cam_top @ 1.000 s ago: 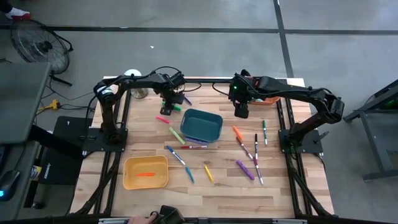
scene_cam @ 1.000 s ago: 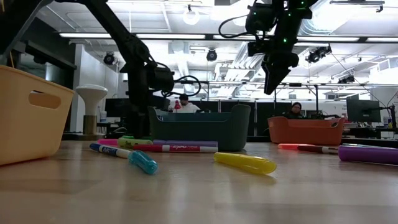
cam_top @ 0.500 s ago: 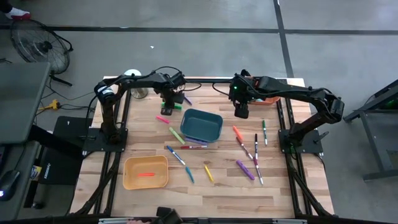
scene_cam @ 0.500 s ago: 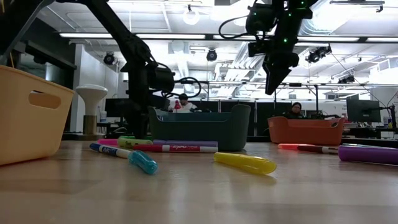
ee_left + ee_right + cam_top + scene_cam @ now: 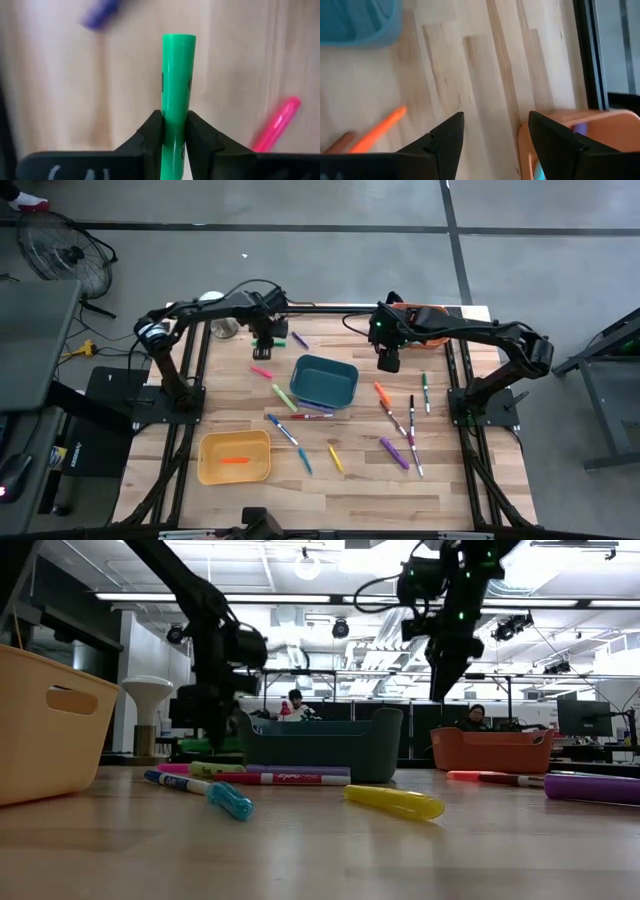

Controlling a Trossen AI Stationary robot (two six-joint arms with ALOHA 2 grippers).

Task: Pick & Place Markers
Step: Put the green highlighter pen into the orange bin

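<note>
Fingers [image 5: 150, 135] of the left gripper [image 5: 174, 131] clamp a green marker [image 5: 177, 80] mid-barrel for carrying to a bin, while the right gripper [image 5: 495, 135] hovers with fingers spread beside the orange bin [image 5: 570, 130].

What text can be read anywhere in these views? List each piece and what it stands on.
"expo": on the white-barrelled marker lying in front of the teal bin, low view; small, only just legible.
Dark marks on the green marker in the left pincer: unreadable.
Nothing else legible.
</note>
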